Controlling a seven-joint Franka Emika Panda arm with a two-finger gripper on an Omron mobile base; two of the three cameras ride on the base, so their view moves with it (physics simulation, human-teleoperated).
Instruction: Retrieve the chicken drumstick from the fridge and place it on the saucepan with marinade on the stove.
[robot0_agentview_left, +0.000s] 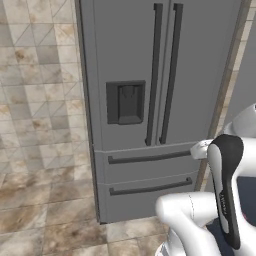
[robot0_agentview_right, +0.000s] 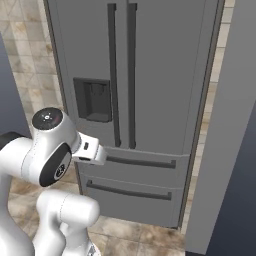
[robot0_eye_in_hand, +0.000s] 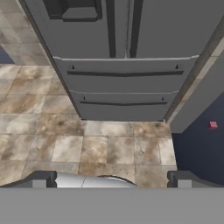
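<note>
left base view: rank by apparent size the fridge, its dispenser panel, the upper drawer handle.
1. fridge, by far the largest
2. dispenser panel
3. upper drawer handle, longer than the panel is wide, but a thin bar covering less area

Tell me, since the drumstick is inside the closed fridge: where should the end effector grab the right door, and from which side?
Probably the right door's long vertical handle, near its lower half, where the bar stands off the fridge. Come straight from the front with the fingers either side of the bar. The open end effector looks at the drawers and floor, well back from the doors.
</note>
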